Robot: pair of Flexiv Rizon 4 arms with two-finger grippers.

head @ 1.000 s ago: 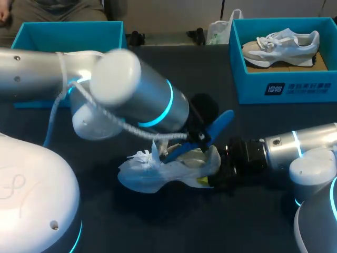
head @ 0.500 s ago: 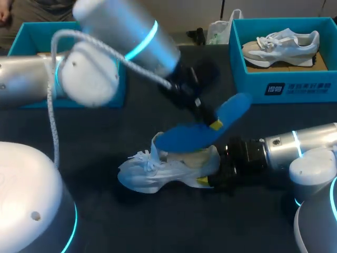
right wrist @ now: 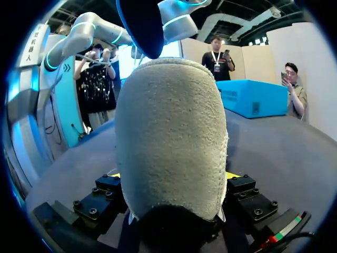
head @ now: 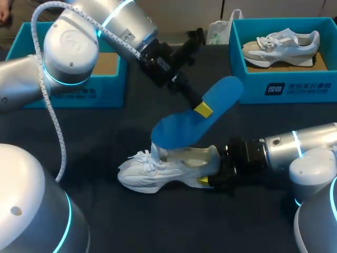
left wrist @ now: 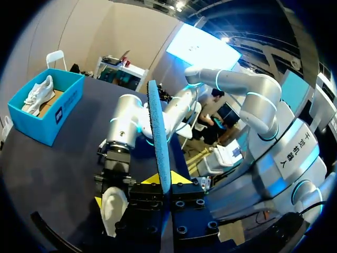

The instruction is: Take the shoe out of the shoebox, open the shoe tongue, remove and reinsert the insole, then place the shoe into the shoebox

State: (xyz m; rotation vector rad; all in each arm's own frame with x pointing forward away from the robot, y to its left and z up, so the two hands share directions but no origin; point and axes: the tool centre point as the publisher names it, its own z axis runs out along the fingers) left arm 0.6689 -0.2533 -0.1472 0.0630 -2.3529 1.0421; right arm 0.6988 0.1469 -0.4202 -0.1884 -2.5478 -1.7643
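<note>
Over dark bench [head: 158, 226], lift blue foam insole [head: 184, 129], pinched by left claw [head: 202, 109], up out of white sneaker [head: 158, 171] clamped by right claw [head: 209, 171].

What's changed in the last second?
The left gripper, shut on the blue insole, lifted it up out of the white shoe and swung away from the robot. The right gripper stayed shut on the shoe's heel; the shoe has not moved.

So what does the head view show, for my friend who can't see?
The robot's left hand holds a blue insole over a white shoe, whose heel the right hand grips on the dark table. Behind are two blue shoeboxes; the right one holds another white shoe.
</note>
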